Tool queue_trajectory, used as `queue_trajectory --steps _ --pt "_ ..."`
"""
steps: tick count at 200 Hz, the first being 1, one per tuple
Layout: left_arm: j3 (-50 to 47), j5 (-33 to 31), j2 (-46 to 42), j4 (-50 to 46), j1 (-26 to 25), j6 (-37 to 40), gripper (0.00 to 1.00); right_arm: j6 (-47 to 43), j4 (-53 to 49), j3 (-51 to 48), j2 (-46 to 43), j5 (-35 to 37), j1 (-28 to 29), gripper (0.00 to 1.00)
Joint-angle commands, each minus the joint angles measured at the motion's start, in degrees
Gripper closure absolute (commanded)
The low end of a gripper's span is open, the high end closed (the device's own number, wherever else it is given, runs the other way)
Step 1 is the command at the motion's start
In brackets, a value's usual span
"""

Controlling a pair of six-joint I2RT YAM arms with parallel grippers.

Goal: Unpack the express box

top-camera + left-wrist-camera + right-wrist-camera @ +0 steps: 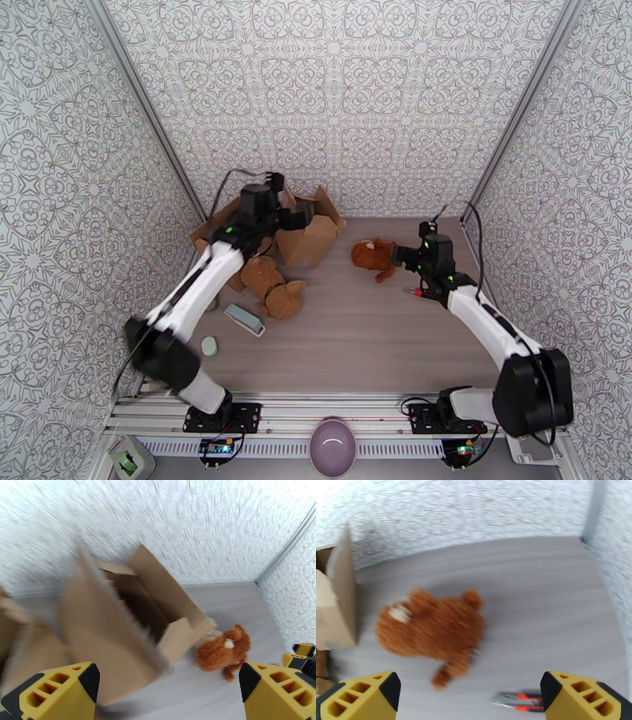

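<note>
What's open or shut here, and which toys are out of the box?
Brown cardboard box: open, flaps spread.
Orange-brown plush toy: out of the box, lying on the table.
Tan teddy bear: out, lying on the table.
Orange-and-grey utility knife: on the table, blade unclear.
Left gripper: open.
Right gripper: open.

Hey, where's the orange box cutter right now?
In the right wrist view, the box cutter lies on the table, right side, just nearer than the reddish-brown plush toy.
</note>
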Motion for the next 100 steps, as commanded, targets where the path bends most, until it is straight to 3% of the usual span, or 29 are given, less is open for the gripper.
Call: queue_trajectory --steps 1,46,85,100 --pt "-9.5 -9.0 -7.3 5.6 1.0 4.9 0.01 -1.8 4.7 -7.3 -4.5 6.9 -0.4 0.01" --pt "-29.0 -16.9 -22.8 1.7 4.2 8.8 0.01 -2.7 12.3 -17.0 -7.8 10.8 -1.5 0.01" --pt "-47.3 -19.5 -29.1 11.9 9.4 9.1 0.01 -6.3 15.4 -17.1 -2.1 11.9 -2.3 0.01" --pt "-52.0 -20.2 -27.9 18.9 10.1 11.6 0.01 -7.4 26.1 -22.4 -1.1 11.2 -2.3 0.01"
